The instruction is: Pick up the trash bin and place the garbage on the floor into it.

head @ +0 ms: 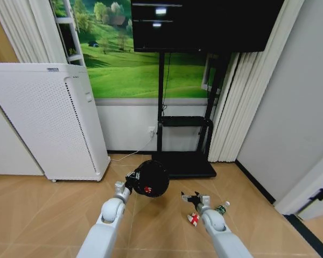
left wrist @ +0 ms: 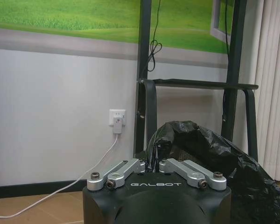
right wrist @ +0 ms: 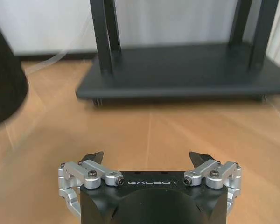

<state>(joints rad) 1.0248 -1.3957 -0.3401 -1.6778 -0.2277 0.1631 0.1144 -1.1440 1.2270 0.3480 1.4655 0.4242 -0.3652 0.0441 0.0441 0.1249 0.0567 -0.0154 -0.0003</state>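
The left pincer [head: 133, 177] is clenched on the rim of the trash bin [head: 152, 178] and holds it off the floor [head: 54, 215], tilted, w/ the mouth toward the robot. One red-white scrap [head: 147, 189] lies already inside. The right pincer [head: 192, 198] is released, jaws wide apart, low above the floor. The garbage left lies on the right side: another red-white scrap [head: 194, 219] just beside the right forearm, and the small bottle [head: 222, 208] a bit further right, long axis approx. diagonal. Both are nearer to the right arm, behind its fingertips, so I judge it must pull back first.
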